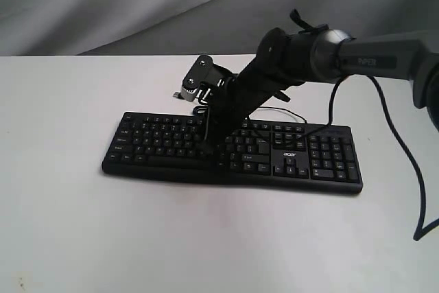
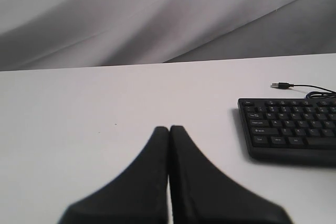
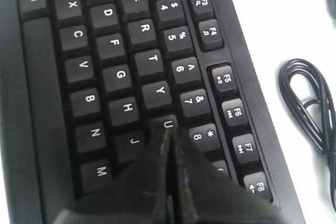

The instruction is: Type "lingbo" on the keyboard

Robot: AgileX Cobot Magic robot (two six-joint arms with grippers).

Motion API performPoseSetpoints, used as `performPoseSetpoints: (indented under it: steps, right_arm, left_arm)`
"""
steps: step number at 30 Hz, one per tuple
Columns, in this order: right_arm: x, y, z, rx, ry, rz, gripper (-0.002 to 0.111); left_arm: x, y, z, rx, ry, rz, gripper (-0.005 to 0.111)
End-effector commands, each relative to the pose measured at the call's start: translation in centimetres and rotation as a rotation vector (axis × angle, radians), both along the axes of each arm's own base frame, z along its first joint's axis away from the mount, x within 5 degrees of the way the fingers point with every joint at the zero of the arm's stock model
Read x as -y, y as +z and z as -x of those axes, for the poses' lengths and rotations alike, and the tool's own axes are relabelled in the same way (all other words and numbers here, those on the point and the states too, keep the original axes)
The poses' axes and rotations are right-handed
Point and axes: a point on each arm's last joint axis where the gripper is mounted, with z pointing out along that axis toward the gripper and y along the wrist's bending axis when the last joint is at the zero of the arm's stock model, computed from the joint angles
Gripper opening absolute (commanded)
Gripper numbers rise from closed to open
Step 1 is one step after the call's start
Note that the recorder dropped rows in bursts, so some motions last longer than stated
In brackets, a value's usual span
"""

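The black keyboard [image 1: 233, 152] with a white acer logo lies across the middle of the white table. My right gripper [image 1: 208, 147] reaches in from the right and points down onto its middle keys. In the right wrist view the right gripper [image 3: 170, 130] is shut, its tips over the keyboard [image 3: 105, 66] at the edge of the U key [image 3: 164, 123], between J and 8. The keys under the fingers are hidden. My left gripper [image 2: 169, 128] is shut on nothing and hovers over bare table, well short of the keyboard's end [image 2: 289, 127].
The keyboard's thin black cable [image 3: 310, 108] lies coiled on the table behind the function row, its USB plug [image 2: 282, 85] loose on the table. A grey cloth backdrop [image 1: 137, 5] hangs behind the table's far edge.
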Motion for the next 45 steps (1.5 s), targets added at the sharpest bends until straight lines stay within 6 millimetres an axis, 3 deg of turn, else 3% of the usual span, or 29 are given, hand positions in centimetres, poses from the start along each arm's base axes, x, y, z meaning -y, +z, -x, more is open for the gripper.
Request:
performPoseSetpoints:
  steps: [1, 23, 29, 35, 45]
  right_arm:
    - [-0.2, 0.2, 0.0, 0.006, 0.007, -0.006, 0.0]
    - [-0.1, 0.2, -0.2, 0.028, 0.009, 0.008, 0.0]
    - [0.0, -0.8, -0.4, 0.024, 0.006, 0.021, 0.0]
    - [0.0, 1.3, -0.1, 0.047, 0.016, 0.002, 0.0]
    - [-1.7, 1.4, 1.3, 0.002, 0.057, -0.017, 0.0]
  left_arm:
    - [0.0, -0.1, 0.0, 0.006, 0.0, 0.005, 0.0]
    - [0.0, -0.1, 0.0, 0.006, 0.0, 0.005, 0.0]
    - [0.0, -0.1, 0.0, 0.006, 0.0, 0.005, 0.0]
    - [0.0, -0.1, 0.0, 0.006, 0.0, 0.005, 0.0]
    - [0.0, -0.1, 0.0, 0.006, 0.0, 0.005, 0.0]
